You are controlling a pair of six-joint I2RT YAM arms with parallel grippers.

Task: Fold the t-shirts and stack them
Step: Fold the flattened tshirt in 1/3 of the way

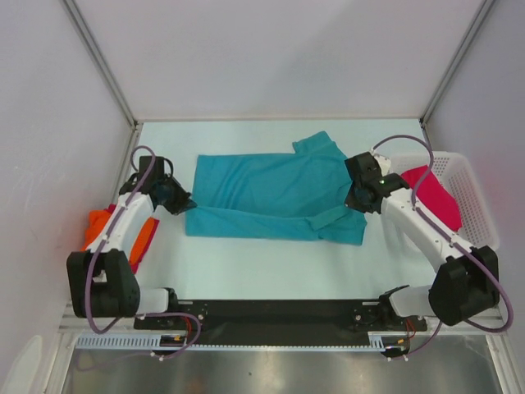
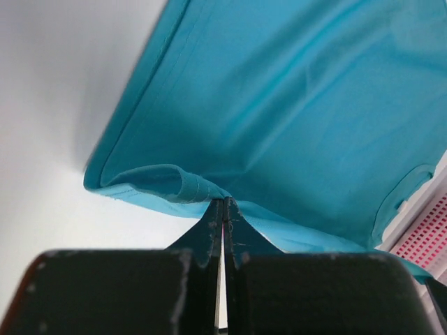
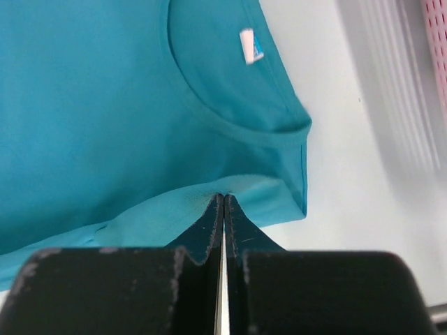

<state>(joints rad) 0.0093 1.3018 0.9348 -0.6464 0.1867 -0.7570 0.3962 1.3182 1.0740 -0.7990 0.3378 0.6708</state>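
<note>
While the table [image 1: 271,267] carries the teal t-shirt [image 1: 262,193] spread across its middle, near edge turned over, my left hand [image 2: 223,204] pinches the left hem and my right hand [image 3: 223,199] pinches the right edge beside the collar, apparently to hold the cloth taut for folding.

teal t-shirt [image 1: 262,193]: soft cloth, matt, smooth weave with fine creases and stitched hems.
neck label [image 3: 250,46]: small white tag; cloth or paper, I cannot tell.
magenta-pink t-shirt [image 1: 433,197]: soft cloth, matt.
orange t-shirt [image 1: 141,238]: soft cloth, matt.
basket [image 1: 474,193]: white plastic lattice, a little glossy.
table [image 1: 262,271]: white, smooth, matt.
left gripper [image 2: 223,204]: hard black plastic, matt, edges scuffed pale.
right gripper [image 3: 223,199]: the same black matt plastic, also worn pale at the edges.
arm covers [image 1: 414,217]: white plastic, smooth, slightly shiny.
front plate [image 1: 279,369]: bare grey metal, brushed, with a dull shine.
</note>
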